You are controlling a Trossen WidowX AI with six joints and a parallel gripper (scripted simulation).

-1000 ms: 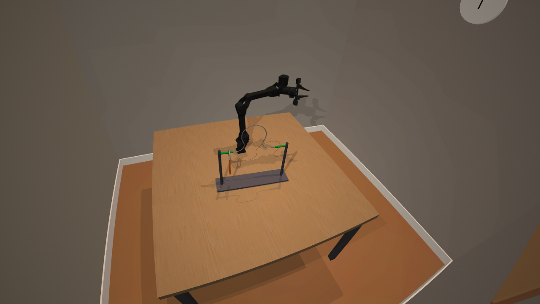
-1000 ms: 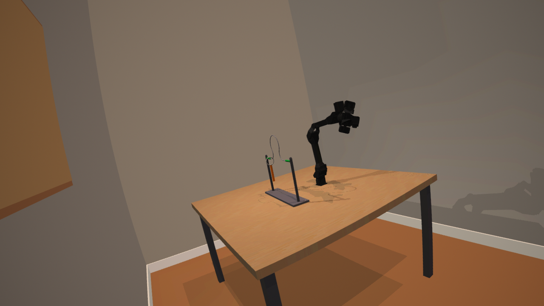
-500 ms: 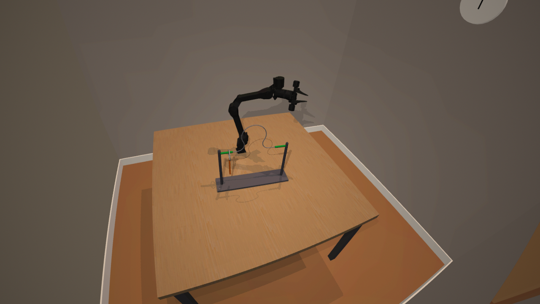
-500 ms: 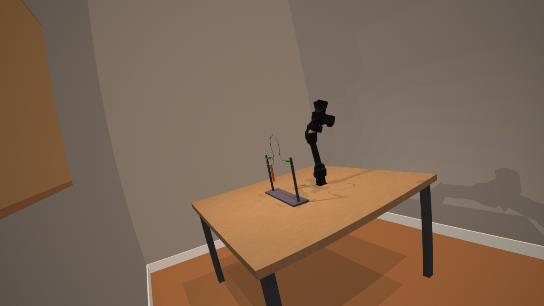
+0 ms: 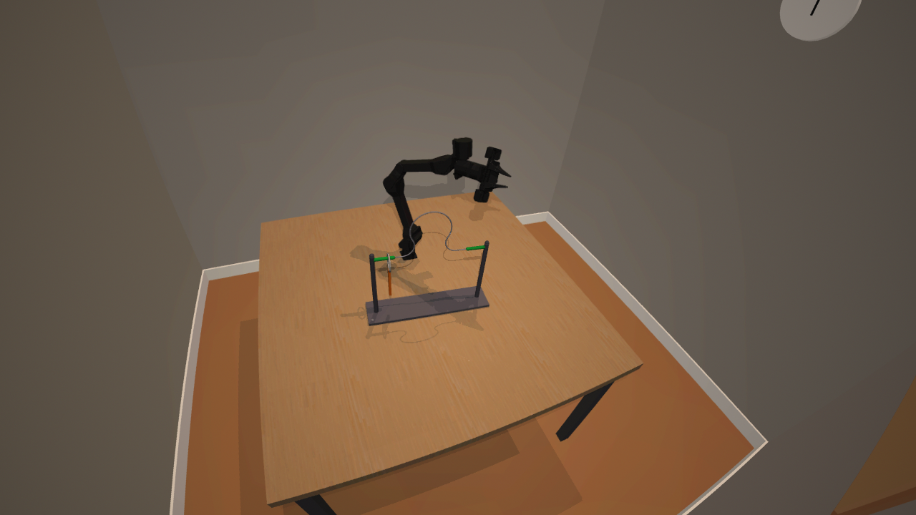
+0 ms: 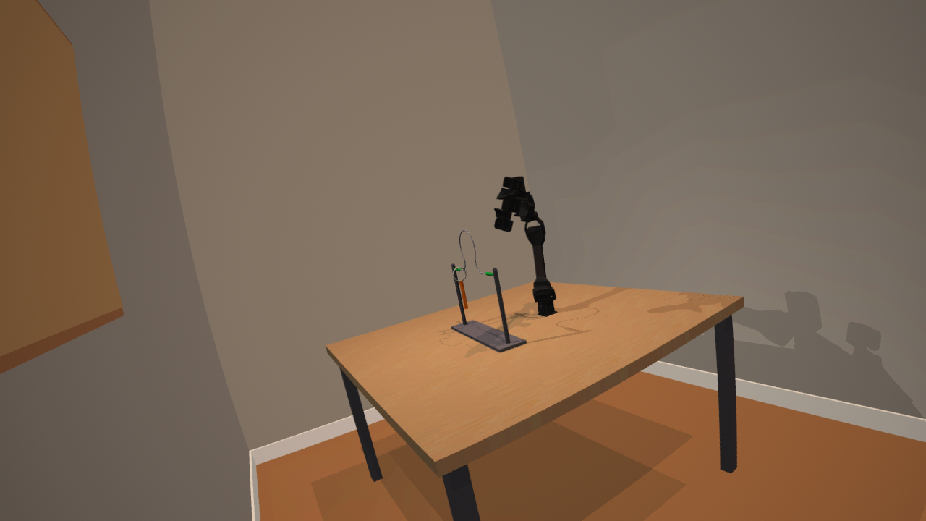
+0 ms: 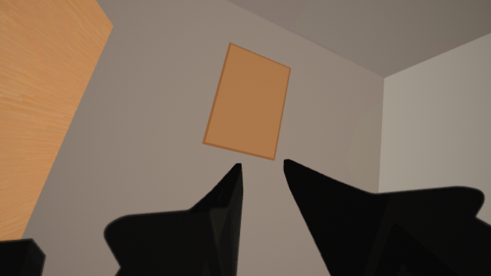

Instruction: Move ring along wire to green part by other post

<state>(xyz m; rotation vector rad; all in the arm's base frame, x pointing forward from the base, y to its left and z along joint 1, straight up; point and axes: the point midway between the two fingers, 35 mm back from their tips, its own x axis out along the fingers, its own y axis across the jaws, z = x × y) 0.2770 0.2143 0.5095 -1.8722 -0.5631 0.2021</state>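
The ring (image 5: 388, 264) (image 6: 459, 280) hangs around the green part (image 5: 378, 259) beside the left post (image 5: 373, 287) (image 6: 459, 301), with its orange handle (image 5: 389, 282) (image 6: 463, 294) pointing down. The grey wire (image 5: 434, 212) (image 6: 463, 231) arches up and over to the other green part (image 5: 475, 247) (image 6: 489, 273) at the right post (image 5: 482, 270) (image 6: 500, 304). My gripper (image 5: 509, 181) (image 6: 496, 202) (image 7: 262, 166) is open and empty, high above the wire's level and well away from the ring. The wrist view shows neither ring nor wire.
The posts stand on a grey base plate (image 5: 426, 308) (image 6: 479, 334) on the wooden table (image 5: 448, 397) (image 6: 446, 414). The arm's base (image 5: 408, 252) (image 6: 545, 307) stands behind the wire. An orange-brown panel (image 7: 247, 100) and the table's edge show in the wrist view.
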